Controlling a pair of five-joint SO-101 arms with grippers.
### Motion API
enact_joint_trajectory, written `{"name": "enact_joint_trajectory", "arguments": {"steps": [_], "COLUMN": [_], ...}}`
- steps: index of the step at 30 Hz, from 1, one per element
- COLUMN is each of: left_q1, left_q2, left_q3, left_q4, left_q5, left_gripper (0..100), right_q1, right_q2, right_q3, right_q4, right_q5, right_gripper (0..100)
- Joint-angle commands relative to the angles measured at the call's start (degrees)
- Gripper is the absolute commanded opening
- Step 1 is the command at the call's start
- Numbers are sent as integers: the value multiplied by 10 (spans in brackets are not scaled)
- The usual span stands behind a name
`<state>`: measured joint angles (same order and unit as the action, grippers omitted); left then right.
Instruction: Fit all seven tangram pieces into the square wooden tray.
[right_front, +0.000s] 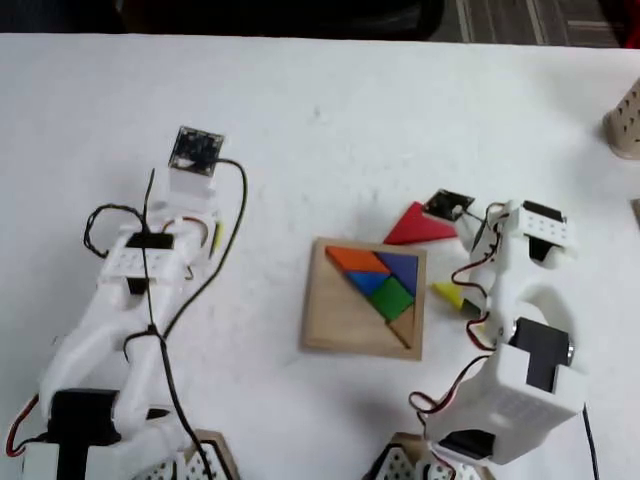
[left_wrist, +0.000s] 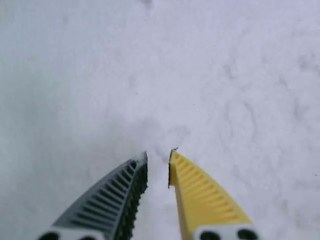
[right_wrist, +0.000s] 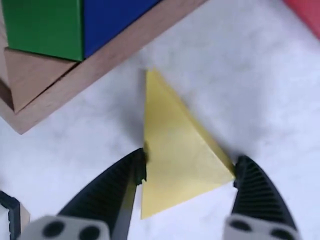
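**Desk:** While the right gripper (right_wrist: 189, 170) stands parted astride the yellow triangle (right_wrist: 175, 150), where exactly does that piece lie?

**Photographer:** Flat on the white table (right_front: 300, 120), just beside the outer wall of the square wooden tray (right_wrist: 115, 55), one point aimed at it. The jaws are spread, one tip at a straight edge, the other by a corner. Nothing is lifted.

**Desk:** And the other arm?

**Photographer:** The left gripper (left_wrist: 157, 157) hangs over bare table, well apart from the tray, closed to a narrow slit on nothing.

**Desk:** How will the triangle handle?

**Photographer:** By the look of it, light, thin and rigid, with a smooth painted face, so likely slick. It should not crush, but a wedge can squirt out or pivot if pinched on a corner. The safer hold is probably across the broad part, pads square against two edges.

**Desk:** What else is outstanding?

**Photographer:** The red triangle (right_front: 418, 227) lies outside, near the tray's far corner. Orange, blue, green and plain-wood pieces sit inside, with bare floor left beside them.
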<state>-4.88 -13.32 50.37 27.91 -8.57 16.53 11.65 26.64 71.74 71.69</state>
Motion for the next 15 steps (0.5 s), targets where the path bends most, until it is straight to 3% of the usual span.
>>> {"name": "enact_joint_trajectory", "arguments": {"steps": [1, 15], "left_q1": [13, 13], "left_q2": [-8, -8], "left_q3": [-2, -2], "left_q4": [-17, -17], "left_q5": [-6, -6], "left_gripper": [110, 110], "right_q1": [4, -11], "right_q2": [-2, -4], "right_q3": [-21, -142], "right_q4": [54, 204], "right_q5": [-2, -75], "right_gripper": [188, 190]}}
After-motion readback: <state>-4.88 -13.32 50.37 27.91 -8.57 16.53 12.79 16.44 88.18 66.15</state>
